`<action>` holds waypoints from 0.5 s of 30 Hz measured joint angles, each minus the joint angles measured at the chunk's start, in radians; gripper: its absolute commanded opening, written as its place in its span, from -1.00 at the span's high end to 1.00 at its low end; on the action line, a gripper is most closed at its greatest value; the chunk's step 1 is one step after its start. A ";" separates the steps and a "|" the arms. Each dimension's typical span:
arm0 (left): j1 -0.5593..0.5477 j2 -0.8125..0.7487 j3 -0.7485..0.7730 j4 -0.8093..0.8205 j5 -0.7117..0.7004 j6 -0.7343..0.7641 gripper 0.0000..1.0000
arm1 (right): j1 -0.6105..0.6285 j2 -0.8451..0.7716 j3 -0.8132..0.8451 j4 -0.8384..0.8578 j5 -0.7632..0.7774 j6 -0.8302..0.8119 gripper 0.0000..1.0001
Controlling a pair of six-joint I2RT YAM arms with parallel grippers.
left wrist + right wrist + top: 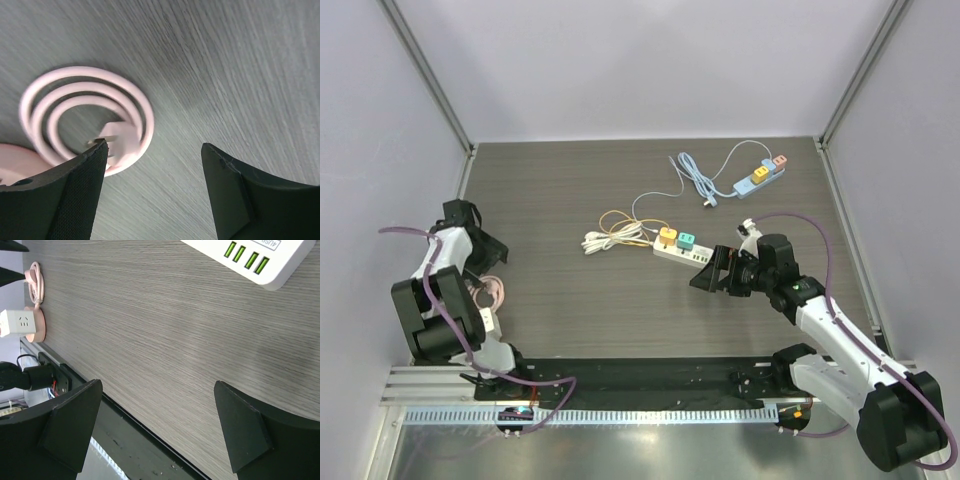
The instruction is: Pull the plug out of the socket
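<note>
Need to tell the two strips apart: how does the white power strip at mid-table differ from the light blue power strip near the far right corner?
The white power strip holds a yellow plug and a teal plug; the light blue power strip holds an orange-yellow plug and a pink plug. The white cord is bundled; the blue cord is too. Both lie flat, two plugs in each.

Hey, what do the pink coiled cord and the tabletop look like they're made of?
Pink coiled cord: likely smooth rubbery plastic sheathing, with a soft sheen along its loops. Tabletop: grey wood-grain laminate or veneer, matte, with fine parallel streaks; hard to say which.
</note>
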 measured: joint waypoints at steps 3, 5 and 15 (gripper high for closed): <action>-0.001 0.059 0.003 0.011 0.005 0.010 -0.47 | 0.000 0.000 0.000 0.000 -0.016 -0.001 -0.99; 0.003 0.077 0.009 0.011 -0.006 0.014 -0.43 | 0.000 0.000 0.000 0.000 -0.024 0.000 -0.99; 0.018 0.132 0.021 -0.012 -0.092 0.043 0.17 | 0.000 0.000 0.000 0.007 -0.031 0.000 -0.99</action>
